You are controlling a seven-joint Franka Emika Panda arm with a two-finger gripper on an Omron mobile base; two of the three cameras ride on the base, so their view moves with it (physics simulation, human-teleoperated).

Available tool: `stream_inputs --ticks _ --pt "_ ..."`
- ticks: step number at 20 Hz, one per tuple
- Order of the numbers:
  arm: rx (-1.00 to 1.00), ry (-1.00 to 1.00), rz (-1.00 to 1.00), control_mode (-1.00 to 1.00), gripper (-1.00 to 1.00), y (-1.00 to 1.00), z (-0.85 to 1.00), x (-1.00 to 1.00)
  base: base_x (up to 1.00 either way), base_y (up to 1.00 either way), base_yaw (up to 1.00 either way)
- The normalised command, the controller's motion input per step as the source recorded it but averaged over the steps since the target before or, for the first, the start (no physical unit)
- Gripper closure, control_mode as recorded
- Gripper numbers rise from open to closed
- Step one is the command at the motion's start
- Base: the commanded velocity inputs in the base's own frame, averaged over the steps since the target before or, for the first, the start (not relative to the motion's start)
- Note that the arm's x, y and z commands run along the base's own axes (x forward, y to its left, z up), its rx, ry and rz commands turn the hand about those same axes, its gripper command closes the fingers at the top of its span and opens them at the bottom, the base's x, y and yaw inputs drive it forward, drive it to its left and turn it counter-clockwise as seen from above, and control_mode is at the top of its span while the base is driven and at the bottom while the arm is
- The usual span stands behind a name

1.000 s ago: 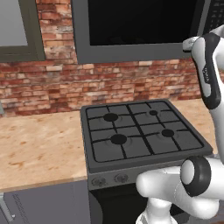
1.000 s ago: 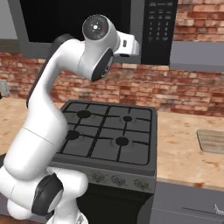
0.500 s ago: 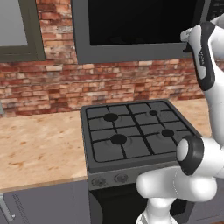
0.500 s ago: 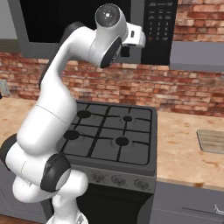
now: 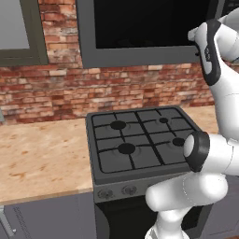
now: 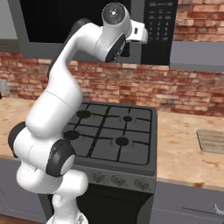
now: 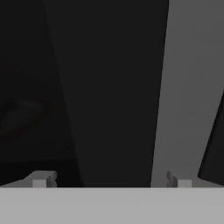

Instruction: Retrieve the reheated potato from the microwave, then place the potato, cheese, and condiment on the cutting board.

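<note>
The microwave (image 6: 87,22) hangs above the stove with its black glass door (image 5: 140,23) shut and its keypad (image 6: 159,26) on the right. My gripper (image 6: 142,36) is raised to the door's right edge, just beside the keypad. In the hand view the gripper (image 7: 109,180) is open, its fingertips (image 7: 41,179) wide apart, close in front of the dark glass and a grey door strip (image 7: 188,87). The potato is hidden; a dim rounded shape behind the glass cannot be identified. The cutting board (image 6: 211,141) lies on the counter at the far right. Cheese and condiment are out of view.
A black gas stove (image 5: 140,142) with several burners sits directly below the microwave. Light wooden counter (image 5: 42,154) runs to its left and right (image 6: 179,144). A red brick wall (image 5: 116,93) backs it. A grey upper cabinet (image 5: 18,32) hangs at the left.
The hand has crept up and to the right, closer to the microwave door's edge by the keypad. The jaws have stayed open.
</note>
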Motion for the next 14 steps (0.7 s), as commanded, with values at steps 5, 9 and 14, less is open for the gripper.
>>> stream_inputs --ticks 5,9,14 --pt "0.0 -0.03 0.0 -1.0 -1.0 -0.02 0.0 0.38 0.0 0.0 0.0" --pt "0.0 -0.06 0.02 -1.0 1.0 0.04 -0.03 0.34 0.0 0.0 0.0" --pt "0.0 -0.07 0.03 -1.0 1.0 0.16 -0.1 0.14 0.0 0.0 0.0"
